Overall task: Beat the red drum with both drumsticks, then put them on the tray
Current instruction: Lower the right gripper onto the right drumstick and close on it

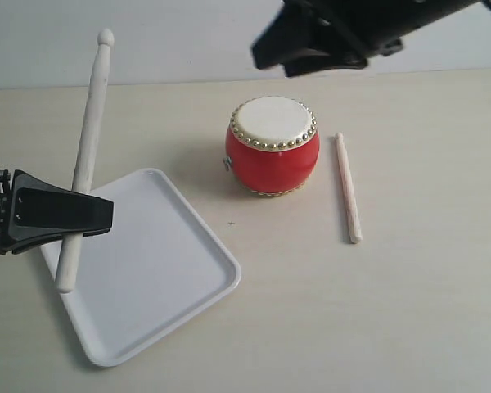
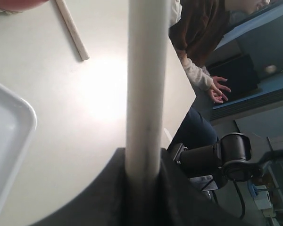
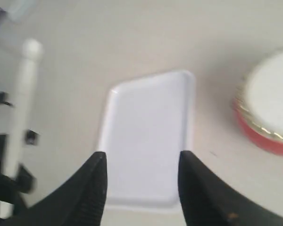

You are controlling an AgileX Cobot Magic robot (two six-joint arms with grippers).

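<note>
The red drum (image 1: 272, 146) stands upright mid-table, cream head up; part of it shows in the right wrist view (image 3: 269, 117). One drumstick (image 1: 348, 187) lies flat on the table just right of the drum, also seen as a drumstick (image 2: 71, 28). My left gripper (image 1: 82, 214) is shut on the other drumstick (image 1: 88, 143), held steeply over the left part of the white tray (image 1: 159, 270); up close that stick (image 2: 146, 84) runs out of the jaws. My right gripper (image 1: 311, 49) hangs high above and to the right of the drum, open and empty (image 3: 141, 162).
The table's far edge (image 2: 184, 75) drops off beyond the stick, with a seated person (image 2: 198, 42) and another robot arm's base (image 2: 221, 157) past it. Bare tabletop (image 1: 376, 311) lies in front of the drum.
</note>
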